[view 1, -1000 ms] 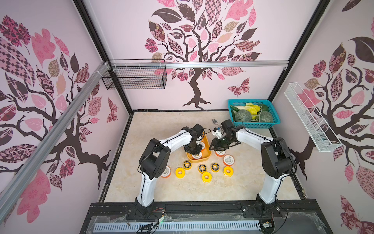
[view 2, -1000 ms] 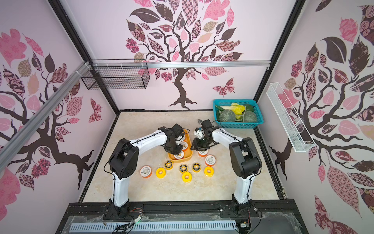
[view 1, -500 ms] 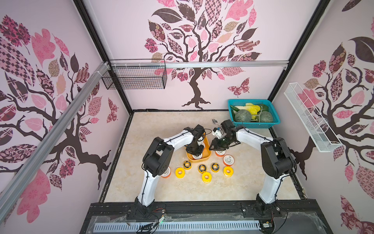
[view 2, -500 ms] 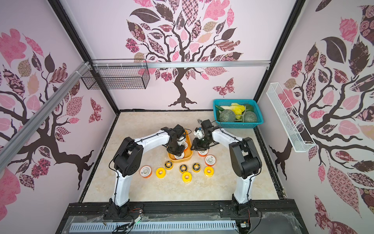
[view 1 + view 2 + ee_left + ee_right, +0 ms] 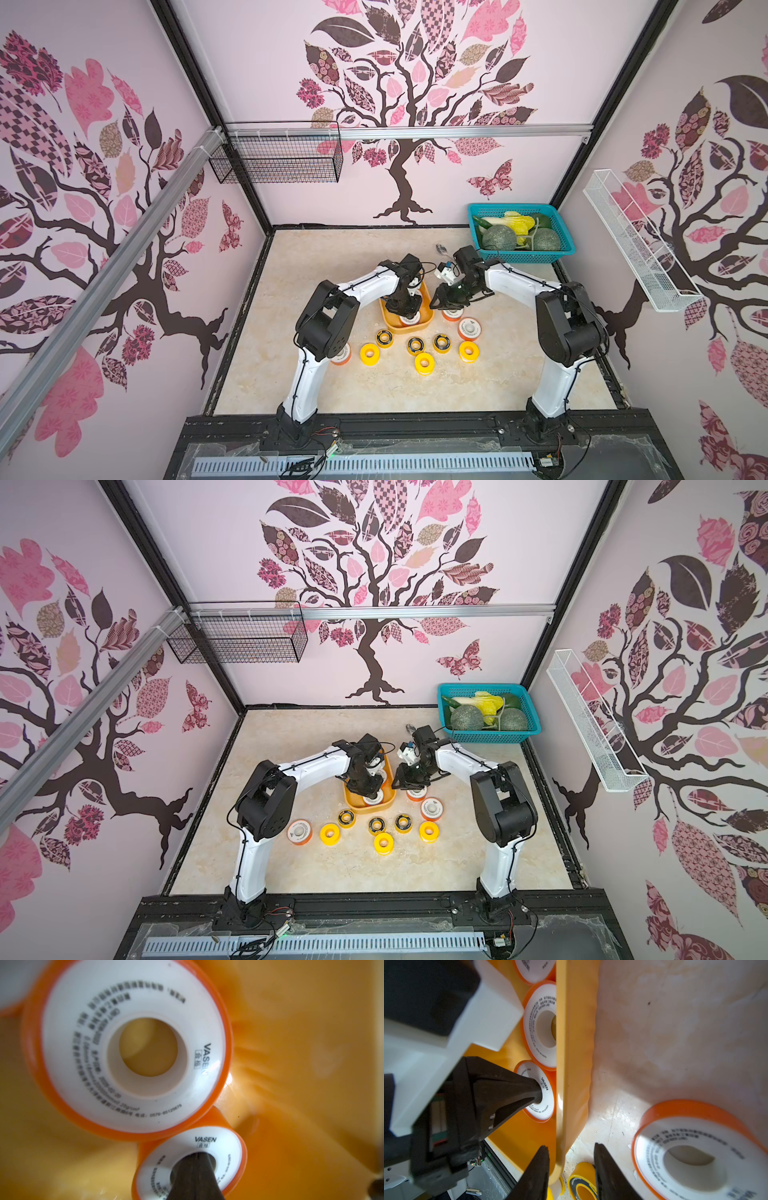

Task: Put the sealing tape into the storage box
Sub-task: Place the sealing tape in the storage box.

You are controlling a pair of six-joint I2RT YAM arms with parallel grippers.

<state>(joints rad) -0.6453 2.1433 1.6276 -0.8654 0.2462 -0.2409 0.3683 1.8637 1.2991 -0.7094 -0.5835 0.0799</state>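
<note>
Steady the storage box point(image 5: 390, 327) mid-table: close the right gripper point(image 5: 569, 1151), part open astride its wall, gripping nothing. Then draw the left gripper point(image 5: 197, 1160), shut with tips in the core of the orange roll point(image 5: 228, 1159) lying inside, to the right, pushing the roll along.

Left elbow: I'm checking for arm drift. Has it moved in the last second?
Yes. The left elbow has shifted toward the box, closing on the orange roll beside it, which stayed put.
</note>
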